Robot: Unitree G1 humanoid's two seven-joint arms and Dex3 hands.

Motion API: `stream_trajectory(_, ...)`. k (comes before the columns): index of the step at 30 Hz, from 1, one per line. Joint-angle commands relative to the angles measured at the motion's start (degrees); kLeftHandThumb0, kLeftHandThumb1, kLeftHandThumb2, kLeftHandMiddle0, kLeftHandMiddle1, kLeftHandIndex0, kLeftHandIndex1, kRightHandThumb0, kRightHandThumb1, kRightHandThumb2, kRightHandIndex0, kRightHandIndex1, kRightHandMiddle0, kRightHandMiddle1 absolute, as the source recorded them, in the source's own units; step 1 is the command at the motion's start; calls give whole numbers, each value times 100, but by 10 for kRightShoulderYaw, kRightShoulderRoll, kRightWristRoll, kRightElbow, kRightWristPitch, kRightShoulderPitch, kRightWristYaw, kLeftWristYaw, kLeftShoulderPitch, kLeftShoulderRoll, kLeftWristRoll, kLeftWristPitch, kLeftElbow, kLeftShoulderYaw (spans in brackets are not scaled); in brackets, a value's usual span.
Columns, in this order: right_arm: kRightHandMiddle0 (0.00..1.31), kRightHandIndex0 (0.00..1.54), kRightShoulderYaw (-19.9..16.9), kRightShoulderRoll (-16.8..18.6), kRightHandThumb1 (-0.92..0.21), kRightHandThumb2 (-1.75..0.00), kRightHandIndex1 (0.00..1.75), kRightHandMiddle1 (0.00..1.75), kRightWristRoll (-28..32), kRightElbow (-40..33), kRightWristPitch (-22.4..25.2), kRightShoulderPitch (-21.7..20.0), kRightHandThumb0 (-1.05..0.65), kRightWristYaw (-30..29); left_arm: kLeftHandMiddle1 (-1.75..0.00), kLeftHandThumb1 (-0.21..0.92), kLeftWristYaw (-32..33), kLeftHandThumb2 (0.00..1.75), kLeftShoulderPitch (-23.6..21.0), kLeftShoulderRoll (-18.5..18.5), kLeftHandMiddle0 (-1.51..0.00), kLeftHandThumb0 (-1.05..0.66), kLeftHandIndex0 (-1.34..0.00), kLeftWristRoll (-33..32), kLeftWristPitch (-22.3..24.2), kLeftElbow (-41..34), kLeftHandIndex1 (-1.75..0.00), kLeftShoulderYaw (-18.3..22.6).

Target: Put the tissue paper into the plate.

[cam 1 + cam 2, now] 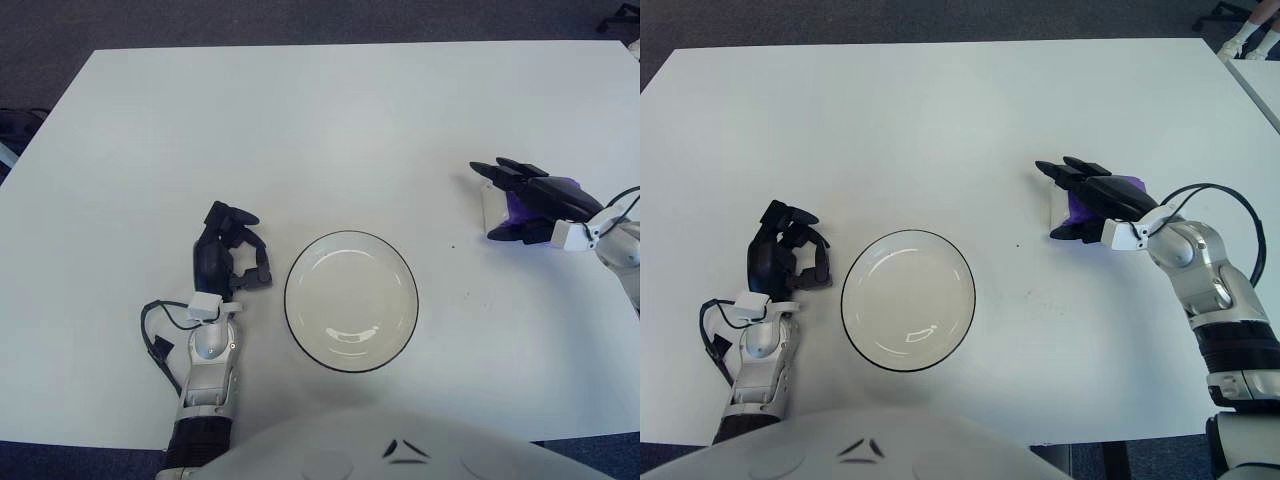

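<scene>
White tabletop [300, 130] fills the scene, with a round white plate [351, 301], rimmed in black, sitting near the front edge and holding nothing. To the right of it and well apart, the right hand [1095, 200] lies low over the tissue paper [1058, 210], a small purple-and-white pack that sits on the table and shows at the hand's left edge and behind the hand. The hand's dark fingers [1065, 172] reach out long and nearly straight toward the table's middle, while the thumb [1068, 234] shows below them, at the near side of the pack; a purple patch of it is visible between thumb and fingers. Whether the fingers press on the tissue or merely cover it cannot be told, and no closed grasp on it shows. The forearm runs back from the wrist toward the lower right, its black cable [1220, 200] arching above it. On the other side of the plate, just beside its left rim, the left hand [230, 258] shows idle, pointing away from the robot with its fingers curled inward and holding nothing, its forearm [208, 375] running straight back toward the body.
</scene>
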Motion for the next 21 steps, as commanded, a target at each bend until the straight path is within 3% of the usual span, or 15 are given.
stream_trajectory(1, 0, 0, -10, 1, -78, -28, 0, 0, -12, -15, 23, 26, -105, -5, -175, 1, -6, 168, 43, 0, -86, -1, -60, 2, 21, 35, -173, 0)
stream_trajectory(10, 0, 0, -50, 20, -85, -31, 0, 0, -26, -40, 14, 54, -105, -80, -175, 2, -6, 166, 44, 1, -85, -1, -59, 5, 25, 32, -172, -1)
stream_trajectory(16, 0, 0, -96, 27, -86, -31, 0, 0, -12, -105, 40, 95, -105, -85, -175, 3, -4, 166, 44, -1, -85, -1, -59, 5, 30, 31, -173, -1)
stream_trajectory(21, 0, 0, -111, 37, -86, -31, 0, 0, -23, -130, 40, 107, -105, -101, -175, 3, -1, 165, 43, -1, -84, -1, -58, 8, 34, 31, -173, 0)
